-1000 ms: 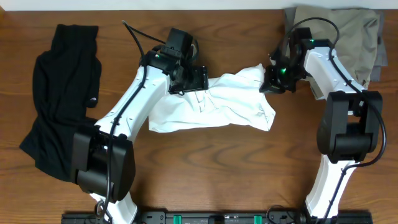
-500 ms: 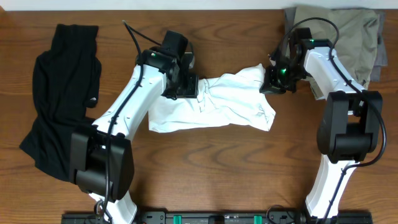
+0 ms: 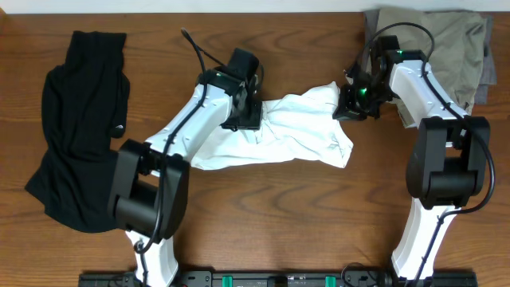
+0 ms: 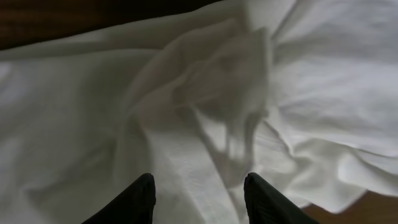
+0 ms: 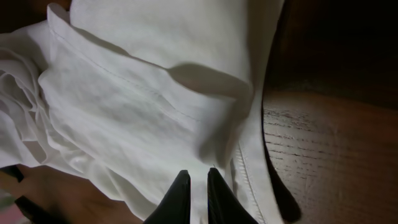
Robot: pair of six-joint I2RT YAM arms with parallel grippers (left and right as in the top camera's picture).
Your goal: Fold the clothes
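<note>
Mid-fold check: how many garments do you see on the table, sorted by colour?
white T-shirt: 1
black garment: 1
khaki piece: 1
grey piece, mostly under the khaki: 1
Total: 4

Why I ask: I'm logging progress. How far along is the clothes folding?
Done: nothing; the white T-shirt lies crumpled mid-table. In hand: the right hand is nearly shut just above its edge, holding nothing, and the left hand straddles a ridge of it, grip unclear. Remaining: folding it, plus the black garment and khaki garment, both lying rumpled.
</note>
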